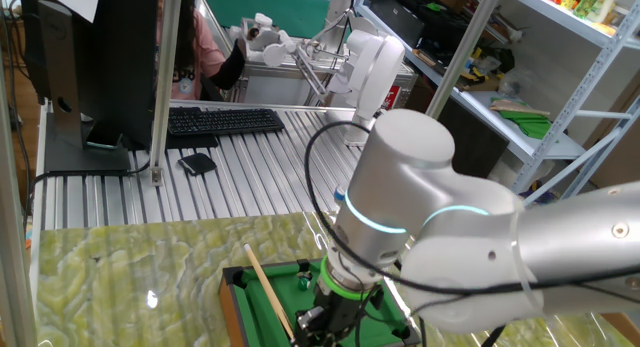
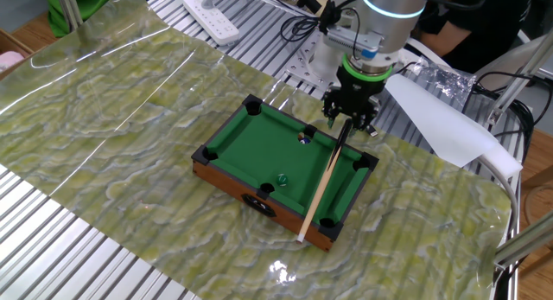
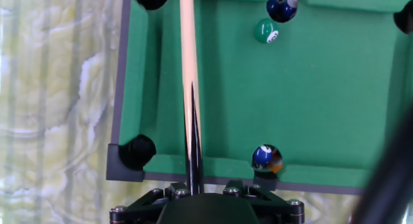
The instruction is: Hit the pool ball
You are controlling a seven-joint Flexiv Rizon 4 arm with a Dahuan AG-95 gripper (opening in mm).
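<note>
Gripper (image 2: 350, 120) pointing straight down over long side rail of mini pool table (image 2: 226, 144), at dark butt of cue stick (image 2: 321, 186).

Fingertips hidden in every view; cannot tell whether clamped on cue or apart. Cue lying diagonally along felt, pale tip past far rail. Dark blue pool ball (image 3: 265, 157) with whitish spot at mouth of a side pocket, near gripper. Green ball (image 3: 266, 31) mid-felt; another dark ball (image 3: 282, 7) at opposite side pocket.

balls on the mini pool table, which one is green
The green ball with a white spot, out on the felt; the two blue balls sit by pockets.
</note>
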